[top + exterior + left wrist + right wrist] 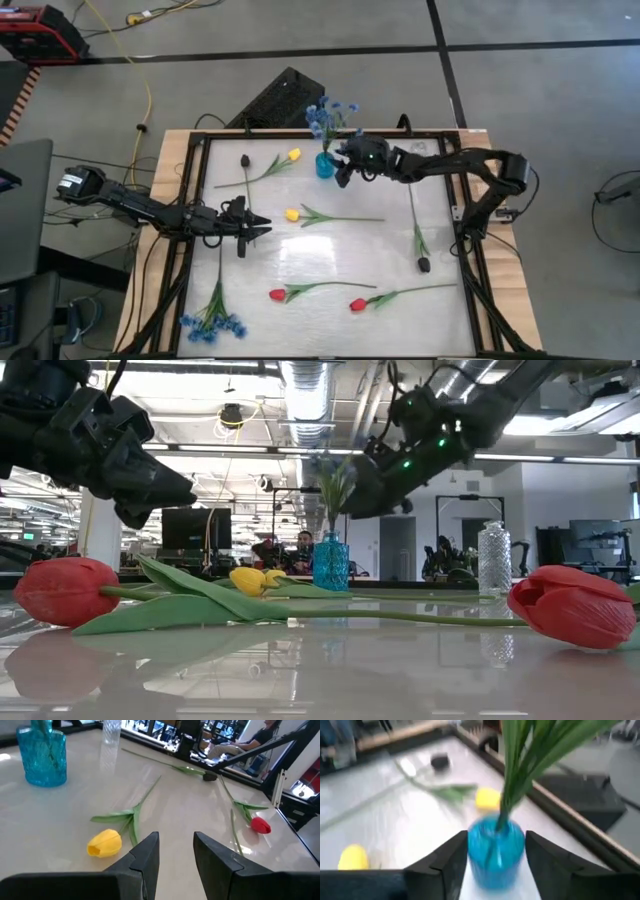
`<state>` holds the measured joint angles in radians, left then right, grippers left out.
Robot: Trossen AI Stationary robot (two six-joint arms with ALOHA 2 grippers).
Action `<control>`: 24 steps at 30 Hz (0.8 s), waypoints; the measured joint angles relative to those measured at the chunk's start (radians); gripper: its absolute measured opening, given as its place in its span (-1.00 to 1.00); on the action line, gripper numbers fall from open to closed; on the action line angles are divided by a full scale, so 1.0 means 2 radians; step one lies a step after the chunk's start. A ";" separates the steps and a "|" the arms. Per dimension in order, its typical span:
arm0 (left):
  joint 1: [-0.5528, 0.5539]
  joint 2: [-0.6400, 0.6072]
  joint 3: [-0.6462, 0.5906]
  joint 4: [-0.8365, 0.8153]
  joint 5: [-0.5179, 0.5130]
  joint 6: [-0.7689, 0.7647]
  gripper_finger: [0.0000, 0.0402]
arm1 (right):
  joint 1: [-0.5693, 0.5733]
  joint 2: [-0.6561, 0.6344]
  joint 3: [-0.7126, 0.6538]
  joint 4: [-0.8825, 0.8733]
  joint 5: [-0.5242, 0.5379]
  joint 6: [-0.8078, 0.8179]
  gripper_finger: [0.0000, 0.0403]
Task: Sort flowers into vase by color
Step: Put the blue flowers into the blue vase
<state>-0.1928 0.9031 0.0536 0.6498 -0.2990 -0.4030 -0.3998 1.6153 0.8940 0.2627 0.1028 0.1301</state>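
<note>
Your right gripper [345, 168] hangs spread over the blue vase [325, 166] at the table's far edge, blue spray [330, 115] delivered, while the left gripper [262, 226], part-open and empty, must next descend on the yellow tulip [292, 214] mid-table.

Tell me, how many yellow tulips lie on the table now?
2. One yellow tulip lies near the far edge, left of the blue vase. The other lies mid-table, just ahead of the left gripper. None seems hidden.
</note>
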 joint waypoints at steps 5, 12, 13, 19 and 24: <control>0.000 0.000 0.000 -0.012 0.034 -0.033 -0.45 | 0.015 -0.061 0.010 -0.148 0.000 0.000 0.24; 0.000 0.000 0.006 -0.037 0.124 -0.118 -0.45 | 0.063 -0.120 0.010 -0.260 -0.001 0.000 0.24; 0.000 0.000 0.015 -0.060 0.140 -0.134 -0.46 | 0.072 -0.124 0.010 -0.265 -0.001 0.000 0.24; -0.006 0.001 0.147 -0.316 0.199 -0.171 -0.45 | 0.127 -0.126 0.010 -0.255 -0.001 -0.017 0.24; -0.021 0.010 0.290 -0.580 0.169 -0.200 -0.46 | 0.164 -0.112 0.010 -0.248 0.000 -0.034 0.24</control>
<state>-0.2348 0.9232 0.6336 -0.5093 0.0393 -0.8023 -0.0719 1.3911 0.9134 -0.2332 0.1024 0.0624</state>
